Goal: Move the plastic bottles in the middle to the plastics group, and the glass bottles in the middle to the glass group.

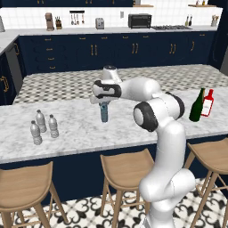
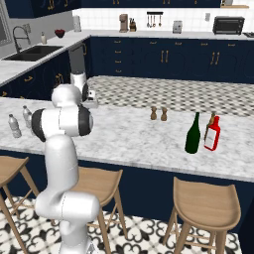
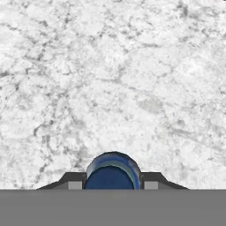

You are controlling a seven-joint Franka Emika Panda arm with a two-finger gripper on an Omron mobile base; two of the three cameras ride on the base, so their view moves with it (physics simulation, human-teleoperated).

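Worktop (image 1: 89, 129) marble spreads under the arm (image 1: 151, 111), which reaches left with its elbow bent and its hand pointing down. Jaws (image 1: 103, 107) grip the blue bottle (image 1: 104, 113) by its top, upright, between three grey bottles (image 1: 43, 126) and green bottle (image 1: 196, 105).

We find no text, brand, number or sign that we can read in any view. The red bottle (image 1: 207, 103) on the marble counter (image 1: 80, 129) carries a white label, but we see it as a blank pale patch at this size. The same label in the right base view gives us no letters either.
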